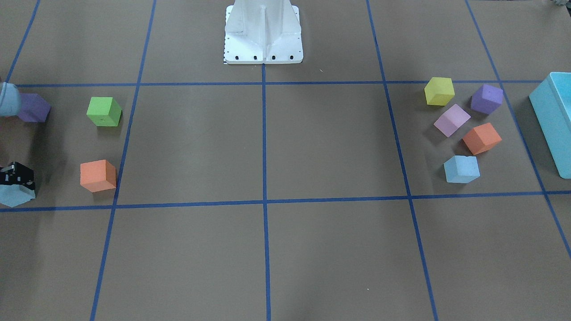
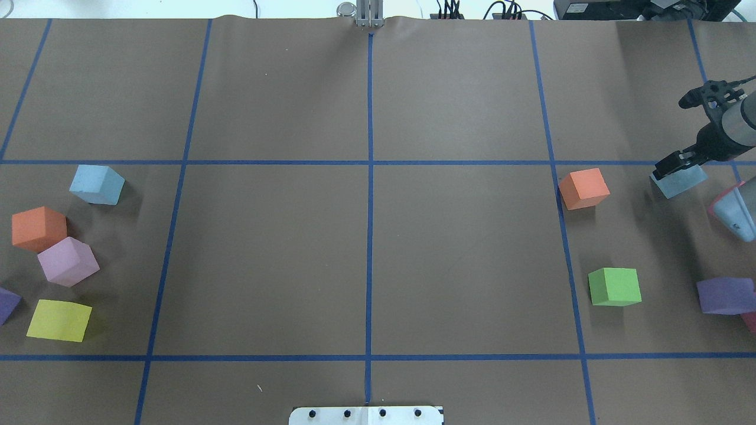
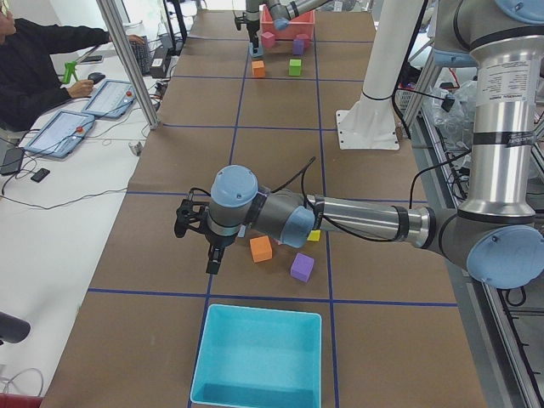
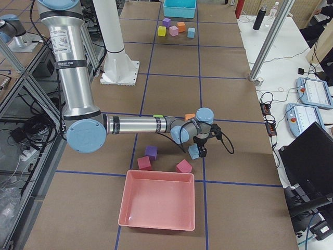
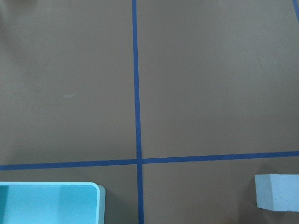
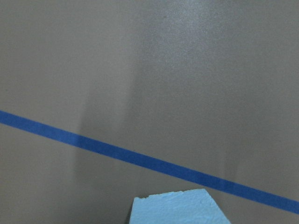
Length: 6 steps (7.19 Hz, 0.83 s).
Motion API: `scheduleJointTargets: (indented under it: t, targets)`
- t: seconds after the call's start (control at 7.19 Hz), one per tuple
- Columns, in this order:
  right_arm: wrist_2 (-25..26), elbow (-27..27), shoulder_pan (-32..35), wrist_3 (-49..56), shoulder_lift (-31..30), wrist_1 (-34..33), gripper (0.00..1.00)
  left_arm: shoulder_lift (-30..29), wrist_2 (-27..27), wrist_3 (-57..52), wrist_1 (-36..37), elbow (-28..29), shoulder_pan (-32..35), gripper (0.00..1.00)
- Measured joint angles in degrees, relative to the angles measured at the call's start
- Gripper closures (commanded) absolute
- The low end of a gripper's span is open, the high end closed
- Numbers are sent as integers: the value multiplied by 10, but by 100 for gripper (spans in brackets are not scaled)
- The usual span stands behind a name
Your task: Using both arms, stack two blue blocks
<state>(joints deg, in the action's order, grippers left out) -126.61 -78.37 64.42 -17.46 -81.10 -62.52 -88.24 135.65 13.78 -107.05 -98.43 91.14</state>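
Observation:
One pale blue block [image 2: 97, 184] rests on the table's left side beside other cubes; it also shows in the front view [image 1: 461, 169] and at the left wrist view's lower right edge [image 5: 278, 192]. My right gripper [image 2: 673, 168] is at the far right, open over the second pale blue block [image 2: 680, 183], low over the table. They also show in the front view, gripper [image 1: 17, 174] above block [image 1: 15, 196]. The block's top shows in the right wrist view [image 6: 175, 210]. My left gripper [image 3: 212, 262] shows only in the left side view, hanging over the table near the cubes; I cannot tell whether it is open.
Orange [image 2: 583, 188], green [image 2: 614, 287] and purple [image 2: 723, 295] cubes lie near the right gripper. Orange [image 2: 38, 228], pink [image 2: 68, 261] and yellow [image 2: 59, 320] cubes lie by the left blue block. A turquoise box [image 1: 555, 116] stands at the left end, a pink tray [image 4: 156, 205] at the right end.

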Motion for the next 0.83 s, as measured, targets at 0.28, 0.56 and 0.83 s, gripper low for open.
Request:
scheduleJointTargets:
  t: [0.28,0.56,0.83]
  targets:
    - [7,0,-7,2,0,0,43,0,0,4,0,0,0,2]
    - [7,-1,-9,4,0,0,43,0,0,6,0,0,0,2]
    - [-13,-31,-2,1,9,-17,42,-3,0,19,0,-1,-2,2]
